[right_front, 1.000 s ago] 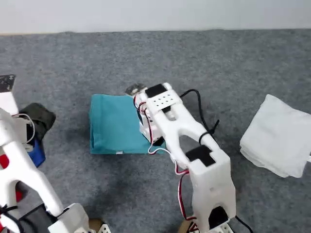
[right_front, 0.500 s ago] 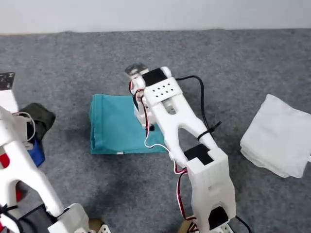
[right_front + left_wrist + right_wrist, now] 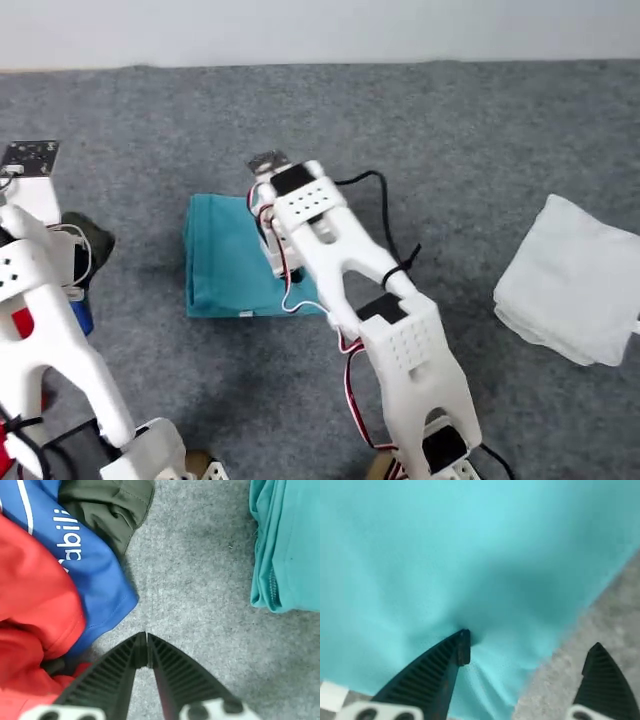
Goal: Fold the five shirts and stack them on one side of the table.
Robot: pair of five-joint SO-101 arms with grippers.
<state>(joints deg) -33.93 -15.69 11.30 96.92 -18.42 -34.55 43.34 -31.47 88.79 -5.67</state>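
Right jaws spread astride teal shirt [image 3: 445, 555] edge.

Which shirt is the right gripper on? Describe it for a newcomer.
Middle of the grey table, under the right gripper: the teal shirt, folded into a flat rectangle. The white shirt lies at one edge, and a heap of red, blue and olive shirts at the other.

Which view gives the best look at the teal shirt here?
The high view: it shows the folded teal shirt as a rectangle, apart from the side under the right arm. The left wrist view catches one folded edge; the right wrist view is a close-up of its fabric beneath the open right gripper.
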